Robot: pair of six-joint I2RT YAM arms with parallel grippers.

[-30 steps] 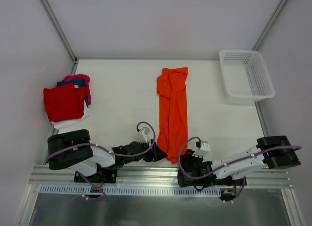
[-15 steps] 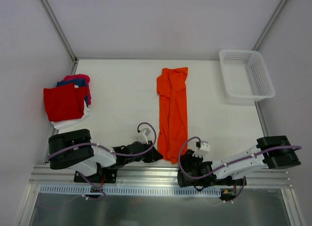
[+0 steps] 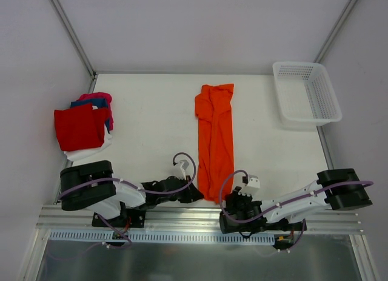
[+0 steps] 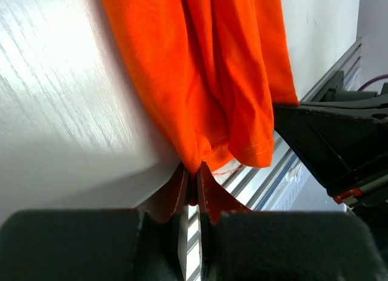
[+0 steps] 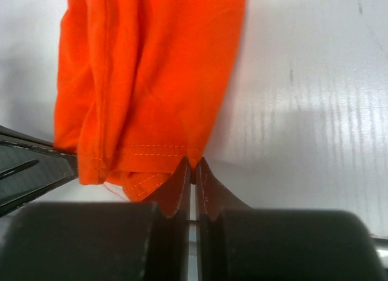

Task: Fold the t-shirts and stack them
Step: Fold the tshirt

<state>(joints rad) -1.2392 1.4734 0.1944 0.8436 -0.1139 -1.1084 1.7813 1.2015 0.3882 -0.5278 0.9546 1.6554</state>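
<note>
Far-left side of the worktop [image 3: 151,129]: stack [image 3: 85,132] of finished shirts, red shirt [image 3: 79,128] on top, with blue, pink and white edges showing under it. Not touched.

Left hand [image 3: 194,193] is low at the near edge. A second ago its jaws stood open beside the cloth. Now they are pinched fully together on the near-left corner of the orange t-shirt [image 3: 215,141]. In the left wrist view the left hand [image 4: 193,173] has a fold of the orange t-shirt [image 4: 206,68] running down between its tips.

The orange t-shirt lies mid-worktop as a long narrow strip, already folded lengthwise. Its long axis runs from near edge to far edge, leaning slightly right toward the far end. The stitched hem points at the near edge and the bunched end points at the far edge. The near end has hardly moved since the hands closed.

Right hand [image 3: 227,200] has also just closed. In its wrist view the right hand [image 5: 193,167] is shut on the near-right hem corner of the orange t-shirt [image 5: 145,68], and the bite looks thin.

Judgement: both near corners are now gripped, so the grasp step is done. The next move is likely shifting the hem end a little and letting it go. The right corner might slip.

Far-right corner: white mesh basket [image 3: 297,65], well apart from the rest.
</note>
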